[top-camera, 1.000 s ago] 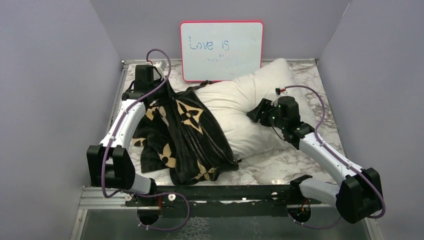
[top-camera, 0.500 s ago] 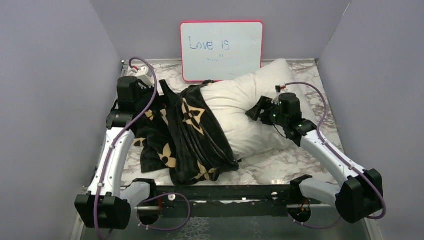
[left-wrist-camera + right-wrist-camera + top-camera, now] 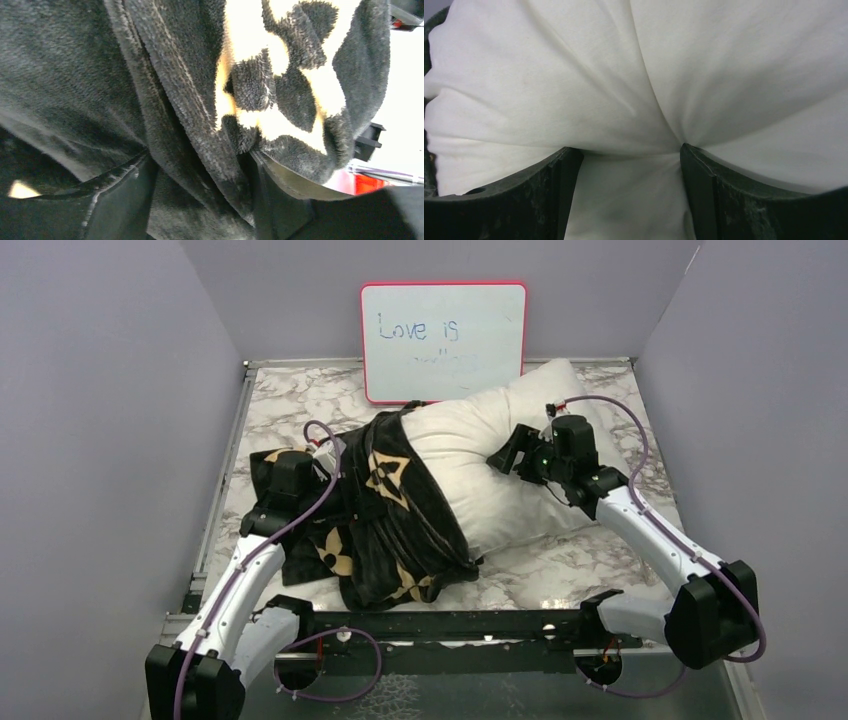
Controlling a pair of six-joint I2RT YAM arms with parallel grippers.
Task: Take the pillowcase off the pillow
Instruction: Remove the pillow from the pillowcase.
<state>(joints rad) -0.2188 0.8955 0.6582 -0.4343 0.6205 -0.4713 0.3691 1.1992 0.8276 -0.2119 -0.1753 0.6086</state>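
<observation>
From above, the pillow (image 3: 500,440) lies slantwise on the marbled surface (image 3: 300,400), its bare white end toward 2 o'clock and its 8 o'clock end buried in the pillowcase (image 3: 385,510). The black flower-printed fabric is bunched in folds and spills toward 6 o'clock. A whiteboard (image 3: 443,340) stands at 12 o'clock behind them. This view hides the left fingertips, and only the wrist camera shows them. The left fingers (image 3: 120,200) stand spread, with a thick fold of plush pillowcase filling the gap between them and a tan motif just beyond; whether the fold is squeezed cannot be told. The right fingers (image 3: 724,200) are likewise spread and pressed into the pillow, with white cloth puckering into creases that meet at the inner edge of one finger. The left arm has its elbow low at 7 o'clock, and its forearm runs toward 1 o'clock, with the wrist over the 9 o'clock edge of the pillowcase. The right arm bends at 4 o'clock, its forearm running toward 10 o'clock, the wrist above the pillow's middle and facing 9 o'clock.
</observation>
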